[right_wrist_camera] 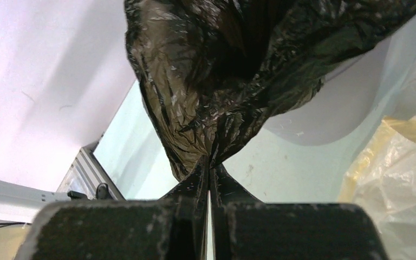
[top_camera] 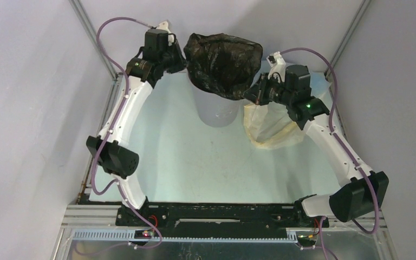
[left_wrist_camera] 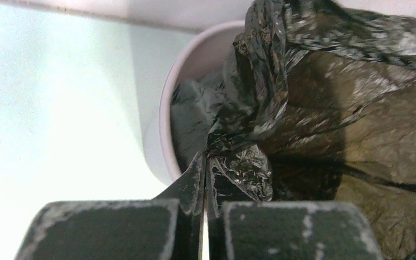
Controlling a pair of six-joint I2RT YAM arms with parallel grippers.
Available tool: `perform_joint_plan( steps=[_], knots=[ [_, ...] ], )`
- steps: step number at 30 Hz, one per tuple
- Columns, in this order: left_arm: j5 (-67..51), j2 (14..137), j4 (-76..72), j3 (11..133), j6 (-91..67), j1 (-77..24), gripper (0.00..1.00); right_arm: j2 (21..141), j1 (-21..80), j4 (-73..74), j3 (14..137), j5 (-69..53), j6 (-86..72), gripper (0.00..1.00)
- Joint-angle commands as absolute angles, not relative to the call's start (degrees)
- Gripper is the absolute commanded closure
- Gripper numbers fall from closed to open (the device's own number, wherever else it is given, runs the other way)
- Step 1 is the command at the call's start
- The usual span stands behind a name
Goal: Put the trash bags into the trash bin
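The black bag (top_camera: 225, 64) hangs over the bin (top_camera: 216, 114), spread between the two tools. In the top view it covers the bin's mouth, and only the bin's lower wall shows beneath it. The bin stands upright on the tabletop (top_camera: 195, 162).

The left tool (left_wrist_camera: 206, 161) is at the bin's left side, above the rim. Its fingers are pressed together with only a hairline slit between them, and a twisted fold of the black bag is pinched at their tips. In the left wrist view the film rises from that pinch, crosses the rim and billows out over the opening to the right. A crumpled, duller part of the bag lies inside the bin, against the inner wall just below the rim.

The right tool (right_wrist_camera: 211, 162), at the bin's right side, is likewise closed to a thin slit and grips a gathered corner of the bag. In the right wrist view the film fans upward and outward from the fingertips, glossy and creased, with the bin's pale wall behind it.

A yellowish bag (top_camera: 273, 127), translucent, lies on the tabletop just right of the bin, under the right arm's wrist. Whether it touches the bin cannot be told. In the right wrist view it shows to the right of the bin's wall.

Most of the black bag is above the bin's rim, not down inside it.
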State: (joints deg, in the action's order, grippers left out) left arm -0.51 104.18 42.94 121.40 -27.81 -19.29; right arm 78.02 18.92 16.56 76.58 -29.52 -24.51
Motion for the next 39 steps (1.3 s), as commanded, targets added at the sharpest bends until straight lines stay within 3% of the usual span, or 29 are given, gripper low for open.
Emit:
perform_joint_plan(
  steps=[1, 8, 22, 26, 35, 39],
  knots=[
    [-2.96, 95.70, 41.18, 114.94, -25.86, -18.90, 1.00, 76.04, 19.02, 18.48, 74.60, -28.44, -22.24, 1.00],
    [-1.99, 86.19, 34.33, 97.85, -26.43, -17.89, 1.00, 77.05, 18.62, 18.79, 71.61, -26.21, -21.28, 1.00],
    [-0.54, 90.41, 22.12, 85.11, -27.58, -15.03, 1.00, 87.97, 14.13, 9.18, 71.19, -23.83, -25.63, 0.98],
    [-4.41, 92.95, 17.70, 84.94, -27.20, -15.03, 1.00, 89.09, 13.20, 6.95, 71.18, -24.80, -25.76, 0.86],
    [-8.14, 92.56, 13.70, 83.17, -27.41, -15.03, 0.99, 82.92, 13.15, 11.37, 71.11, -24.75, -16.46, 0.41],
    [-8.48, 91.96, 13.36, 83.21, -27.58, -15.03, 0.99, 79.21, 13.42, 12.39, 71.15, -24.09, -13.04, 0.33]
  ],
)
